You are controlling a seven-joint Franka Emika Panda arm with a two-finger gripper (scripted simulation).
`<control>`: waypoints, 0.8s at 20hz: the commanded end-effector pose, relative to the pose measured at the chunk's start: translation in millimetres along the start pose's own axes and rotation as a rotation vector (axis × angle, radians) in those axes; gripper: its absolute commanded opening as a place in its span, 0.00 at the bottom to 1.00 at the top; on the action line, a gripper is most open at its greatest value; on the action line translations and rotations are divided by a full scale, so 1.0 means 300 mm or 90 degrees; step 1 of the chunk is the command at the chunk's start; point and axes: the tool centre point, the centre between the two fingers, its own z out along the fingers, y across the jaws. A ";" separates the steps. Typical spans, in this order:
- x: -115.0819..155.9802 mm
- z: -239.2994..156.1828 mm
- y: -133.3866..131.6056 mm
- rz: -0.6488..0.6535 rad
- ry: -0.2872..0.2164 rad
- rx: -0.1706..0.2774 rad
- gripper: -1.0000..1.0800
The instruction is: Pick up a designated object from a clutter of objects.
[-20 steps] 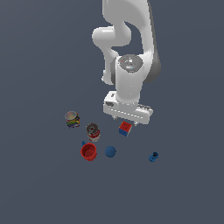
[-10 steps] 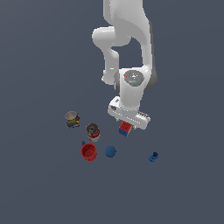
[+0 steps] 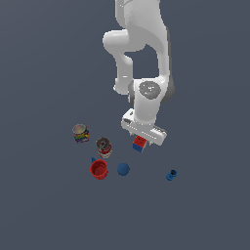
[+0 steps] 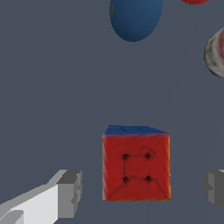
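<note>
A white robot arm's tool (image 3: 142, 140) hangs low over a small cube with red and blue faces (image 3: 139, 143) on a flat grey worktop (image 3: 49, 205), its jaws spread wide. In the wrist view the cube (image 4: 136, 163) sits between the two grey fingertips (image 4: 70, 194), a clear gap on either side, neither pad touching it. Its red face carries four dark dots joined by thin lines; a blue face shows along one edge.

In the exterior view the cube lies partly hidden beneath the tool. Toward that view's left stands a can with a red label (image 3: 103, 147), and farther left a second can with a multicoloured label (image 3: 80, 133); the print on both is too blurred to read. Near the first can, toward the camera, sit a red mug (image 3: 99, 169) and, just beside it, a blue ball (image 3: 123, 169). A tiny blue piece (image 3: 171, 175) rests apart on the exterior view's right. The wrist view catches the blue ball (image 4: 135, 18) beyond the cube.
</note>
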 end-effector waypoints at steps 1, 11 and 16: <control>-0.001 0.012 0.001 0.000 0.000 0.000 0.96; -0.003 0.145 0.003 0.003 0.000 0.000 0.96; -0.003 0.167 0.003 0.003 0.000 0.000 0.96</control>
